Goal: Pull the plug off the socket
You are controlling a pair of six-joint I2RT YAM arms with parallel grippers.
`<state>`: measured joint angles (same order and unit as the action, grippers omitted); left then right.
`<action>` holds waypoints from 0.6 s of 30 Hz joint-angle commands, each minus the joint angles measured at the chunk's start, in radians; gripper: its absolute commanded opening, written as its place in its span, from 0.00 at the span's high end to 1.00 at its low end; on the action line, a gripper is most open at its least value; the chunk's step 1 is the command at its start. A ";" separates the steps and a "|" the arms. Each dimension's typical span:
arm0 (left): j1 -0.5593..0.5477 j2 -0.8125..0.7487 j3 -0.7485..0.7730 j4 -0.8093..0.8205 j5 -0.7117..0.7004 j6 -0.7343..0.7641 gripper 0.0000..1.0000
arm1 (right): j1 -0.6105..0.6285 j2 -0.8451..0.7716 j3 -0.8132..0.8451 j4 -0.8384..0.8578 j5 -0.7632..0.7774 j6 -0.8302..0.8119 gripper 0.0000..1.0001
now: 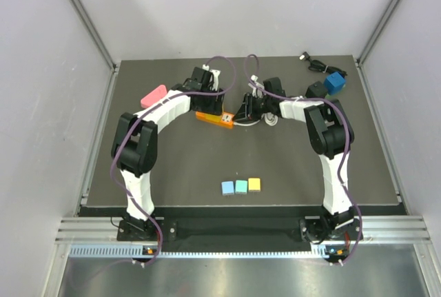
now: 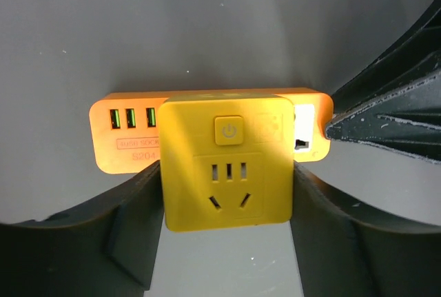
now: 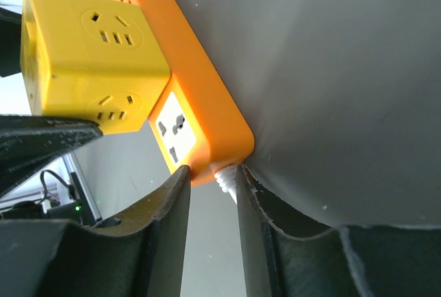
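Note:
An orange power strip (image 1: pixel 213 118) lies flat on the dark table (image 1: pixel 186 166). A yellow cube plug (image 2: pixel 224 162) sits plugged into the strip (image 2: pixel 127 131). In the top view my left gripper (image 1: pixel 209 101) hides the cube. My left gripper (image 2: pixel 226 197) has its fingers (image 2: pixel 131 228) pressed on both sides of the cube. My right gripper (image 1: pixel 242 112) is at the strip's right end. In the right wrist view it (image 3: pixel 210 173) is slightly open around the white cable collar (image 3: pixel 226 180) at the strip's end (image 3: pixel 207 118). The cube (image 3: pixel 89 56) shows at upper left.
A pink block (image 1: pixel 154 94) lies at the back left. A blue cube (image 1: pixel 335 81), a black adapter (image 1: pixel 317 89) and a black cable (image 1: pixel 313 61) lie at the back right. Three small coloured tiles (image 1: pixel 241 186) sit near the front. A white cord (image 1: pixel 265 120) curls under the right wrist.

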<state>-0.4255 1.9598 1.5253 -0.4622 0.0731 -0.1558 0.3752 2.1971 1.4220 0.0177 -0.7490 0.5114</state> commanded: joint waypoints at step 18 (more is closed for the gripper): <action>-0.021 -0.036 -0.048 0.059 -0.030 -0.039 0.94 | 0.077 -0.002 0.195 -0.202 0.172 -0.097 0.59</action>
<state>-0.4351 1.9511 1.4990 -0.4221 0.0513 -0.1833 0.4252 2.1963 1.5543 -0.1764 -0.6174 0.4419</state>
